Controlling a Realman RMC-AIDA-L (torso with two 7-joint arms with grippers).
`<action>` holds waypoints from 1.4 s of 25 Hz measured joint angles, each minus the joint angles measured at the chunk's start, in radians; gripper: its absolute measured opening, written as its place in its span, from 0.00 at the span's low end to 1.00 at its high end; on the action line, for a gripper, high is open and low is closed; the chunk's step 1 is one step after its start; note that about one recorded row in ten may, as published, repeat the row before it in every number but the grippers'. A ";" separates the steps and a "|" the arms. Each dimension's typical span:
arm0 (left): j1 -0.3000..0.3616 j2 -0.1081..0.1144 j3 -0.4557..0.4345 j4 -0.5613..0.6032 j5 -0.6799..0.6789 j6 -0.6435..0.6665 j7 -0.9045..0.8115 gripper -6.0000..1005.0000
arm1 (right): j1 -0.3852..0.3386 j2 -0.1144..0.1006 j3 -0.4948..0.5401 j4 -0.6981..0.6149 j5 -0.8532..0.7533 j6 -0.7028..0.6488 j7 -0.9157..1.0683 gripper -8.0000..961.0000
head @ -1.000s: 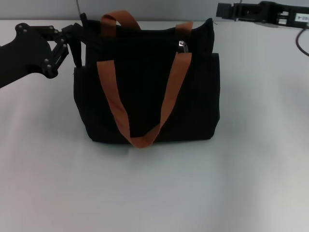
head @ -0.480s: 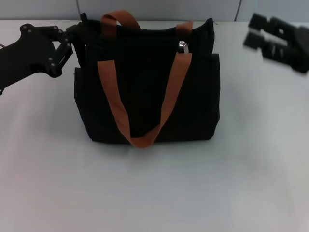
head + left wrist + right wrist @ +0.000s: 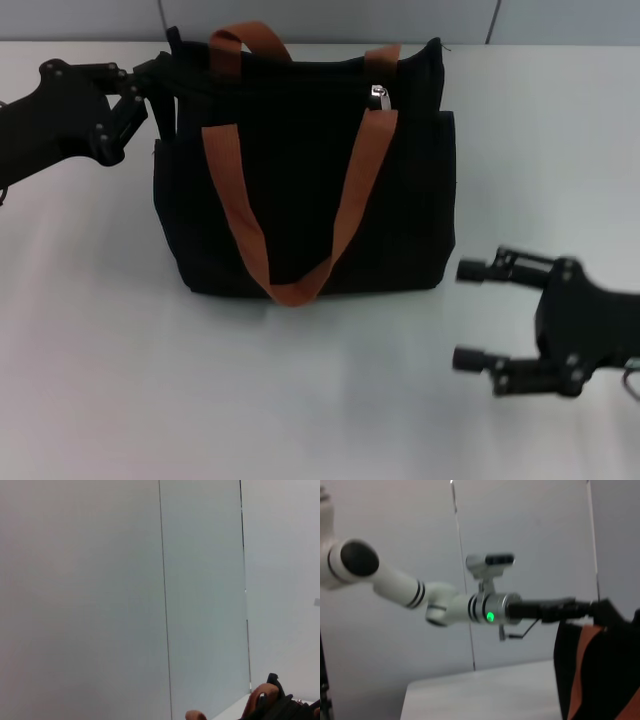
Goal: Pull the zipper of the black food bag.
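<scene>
Left gripper [image 3: 158, 88] clenched on the upper corner of the black food bag [image 3: 305, 170], which stands upright with orange-brown handles [image 3: 290, 200]. Silver zipper [image 3: 378, 96] sits well along the top edge from that gripper. Right gripper [image 3: 480, 315], fingers spread, hovers beside the bag's base.

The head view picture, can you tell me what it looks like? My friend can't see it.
A black food bag with orange-brown straps stands on a pale table, its silver zipper near the top. The left gripper is at the bag's upper corner; the right gripper, open, is lower, apart from the bag.
</scene>
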 joint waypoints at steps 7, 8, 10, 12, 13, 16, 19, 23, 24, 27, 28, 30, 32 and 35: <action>0.005 0.003 -0.004 0.000 -0.003 0.000 -0.034 0.13 | -0.008 0.007 0.002 0.024 -0.015 0.012 -0.031 0.86; 0.006 0.005 -0.005 0.000 -0.004 0.000 -0.039 0.13 | -0.008 0.007 0.002 0.024 -0.015 0.011 -0.031 0.86; 0.009 0.006 -0.004 0.002 -0.004 0.000 -0.049 0.13 | -0.008 0.008 0.002 0.024 -0.015 0.012 -0.031 0.86; 0.013 0.007 0.000 0.010 0.001 0.000 -0.068 0.13 | -0.008 0.008 0.002 0.025 -0.015 0.014 -0.032 0.86; 0.013 0.007 0.000 0.010 0.001 0.000 -0.068 0.13 | -0.008 0.008 0.002 0.025 -0.015 0.016 -0.032 0.86; 0.014 0.020 0.005 0.032 0.011 0.005 -0.115 0.17 | -0.007 0.008 0.003 0.025 -0.015 0.026 -0.031 0.86; 0.013 0.083 0.041 0.102 0.053 0.062 -0.286 0.24 | -0.004 0.009 0.003 0.026 -0.013 0.035 -0.031 0.86; -0.003 0.132 0.053 0.112 0.063 0.136 -0.380 0.32 | -0.004 0.010 0.003 0.026 -0.011 0.035 -0.031 0.86; -0.010 0.151 0.054 0.112 0.064 0.184 -0.404 0.40 | -0.003 0.010 0.003 0.027 -0.008 0.035 -0.027 0.86; -0.011 0.157 0.057 0.112 0.065 0.234 -0.403 0.60 | -0.001 0.011 0.004 0.029 -0.006 0.035 -0.025 0.86; -0.011 0.156 0.063 0.111 0.065 0.267 -0.391 0.64 | -0.001 0.011 0.005 0.029 -0.006 0.036 -0.024 0.86; -0.008 0.147 0.085 0.105 0.066 0.309 -0.359 0.73 | 0.001 0.013 0.005 0.034 -0.006 0.042 -0.024 0.86; 0.002 0.128 0.110 0.101 0.067 0.337 -0.317 0.77 | 0.005 0.013 0.006 0.044 -0.006 0.052 -0.023 0.86; 0.028 0.096 0.147 0.098 0.067 0.381 -0.228 0.77 | 0.012 0.012 0.006 0.054 -0.006 0.060 -0.022 0.86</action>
